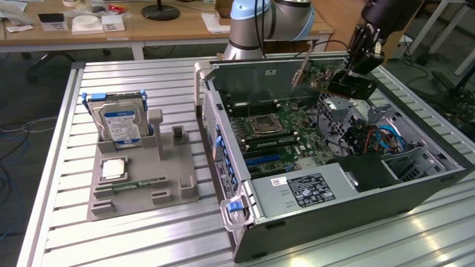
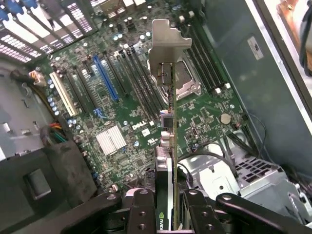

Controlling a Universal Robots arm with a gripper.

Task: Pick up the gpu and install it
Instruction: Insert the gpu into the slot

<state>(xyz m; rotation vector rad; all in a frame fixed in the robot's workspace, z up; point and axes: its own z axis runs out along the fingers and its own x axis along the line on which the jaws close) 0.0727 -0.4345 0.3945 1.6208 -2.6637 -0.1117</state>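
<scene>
In the exterior view, grips the gpu (image 1: 343,84) with the gripper (image 1: 355,69), jaws pressed onto the card's two faces; holds it tilted above the far end of the open computer case (image 1: 356,189), over the motherboard (image 1: 275,125); shows the hard drive (image 1: 122,125) upright in a grey holder (image 1: 141,183), outside the case and well apart from the gripper.

In the wrist view, pinches the gpu (image 2: 169,161) edge-on between black fingers (image 2: 141,212); points the silver bracket (image 2: 168,41) away from the gripper (image 2: 168,217); hangs over the green motherboard (image 2: 131,112); has a blue slot (image 2: 105,78) beyond the fingertips, off to one side of the card.
</scene>
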